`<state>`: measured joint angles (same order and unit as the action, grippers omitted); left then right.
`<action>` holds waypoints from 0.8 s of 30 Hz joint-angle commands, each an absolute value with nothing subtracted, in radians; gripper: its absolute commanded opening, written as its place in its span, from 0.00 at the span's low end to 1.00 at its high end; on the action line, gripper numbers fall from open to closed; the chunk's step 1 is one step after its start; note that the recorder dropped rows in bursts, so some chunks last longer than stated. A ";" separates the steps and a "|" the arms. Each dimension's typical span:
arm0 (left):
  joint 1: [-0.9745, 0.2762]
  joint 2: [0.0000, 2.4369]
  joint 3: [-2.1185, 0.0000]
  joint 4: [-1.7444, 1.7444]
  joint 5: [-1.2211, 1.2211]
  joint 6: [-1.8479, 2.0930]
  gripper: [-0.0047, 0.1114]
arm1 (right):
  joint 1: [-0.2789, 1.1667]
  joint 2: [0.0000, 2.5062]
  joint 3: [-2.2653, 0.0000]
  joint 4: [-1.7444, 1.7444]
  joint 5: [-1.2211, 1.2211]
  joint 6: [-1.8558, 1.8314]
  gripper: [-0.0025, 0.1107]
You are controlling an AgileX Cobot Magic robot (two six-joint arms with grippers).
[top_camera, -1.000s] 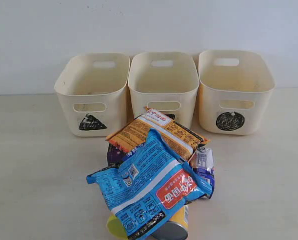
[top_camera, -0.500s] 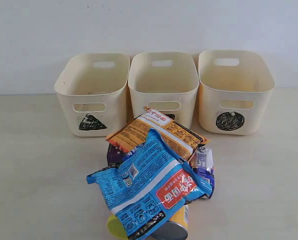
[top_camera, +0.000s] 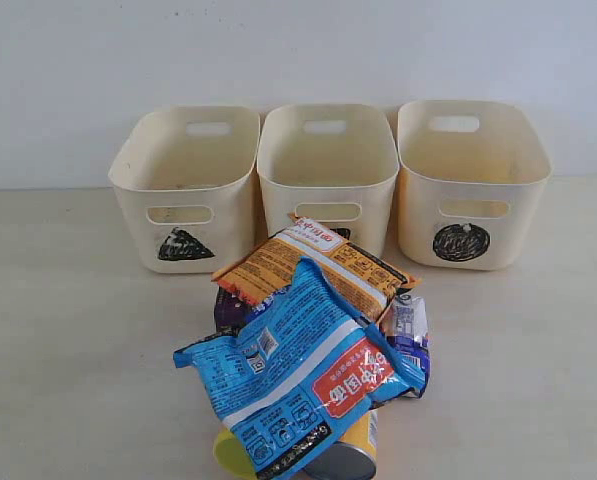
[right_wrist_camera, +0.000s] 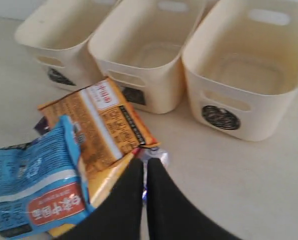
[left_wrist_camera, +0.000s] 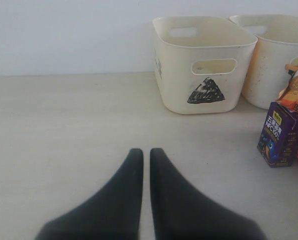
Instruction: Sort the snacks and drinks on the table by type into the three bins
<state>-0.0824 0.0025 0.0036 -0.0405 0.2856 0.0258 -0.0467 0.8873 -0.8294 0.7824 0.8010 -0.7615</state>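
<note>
Beige wood-grain table (top_camera: 68, 350) carries everything. 3 cream bins stand in a row at 12 o'clock from the pile, marks facing forward, probably so each type has a readable target: triangle bin (top_camera: 183, 185) at 11, middle bin (top_camera: 326, 170) at 12, circle bin (top_camera: 471, 180) at 1. All 3 look empty. The blue foil bag (top_camera: 298, 375) lies topmost, overlapping the orange foil bag (top_camera: 313, 262) at its 12 o'clock. Both cover the orange-yellow chip tube (top_camera: 353, 455), a yellow-green lid (top_camera: 230, 455) and the dark purple carton (left_wrist_camera: 280, 134), so the bags likely go first. The left gripper (left_wrist_camera: 146, 152) and right gripper (right_wrist_camera: 144, 165) have fingers pressed together, holding nothing.
</note>
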 commanded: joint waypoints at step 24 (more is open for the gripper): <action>-0.081 0.000 0.000 -0.040 0.277 0.017 0.07 | 0.773 1.310 -0.847 0.293 0.601 -0.953 0.02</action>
